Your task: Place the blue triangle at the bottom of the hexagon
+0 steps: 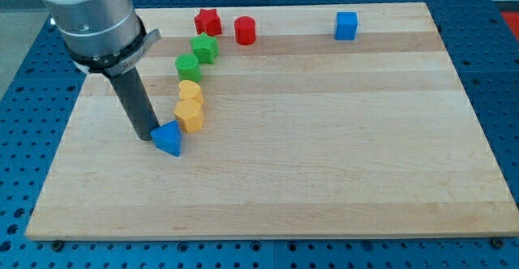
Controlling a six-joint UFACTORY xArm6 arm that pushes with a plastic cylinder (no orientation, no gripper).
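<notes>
The blue triangle (169, 139) lies on the wooden board, just below and to the left of the yellow hexagon (190, 116). The two look close together, perhaps touching at a corner. My tip (146, 136) rests at the triangle's left side, touching or nearly touching it. The rod rises up and to the left into the grey arm body at the view's top left.
A yellow heart (190, 91) sits right above the hexagon. Above it stand a green cylinder (187, 65), a green star (204, 48), a red star (208, 20) and a red cylinder (245, 30). A blue cube (347, 25) sits at the top right.
</notes>
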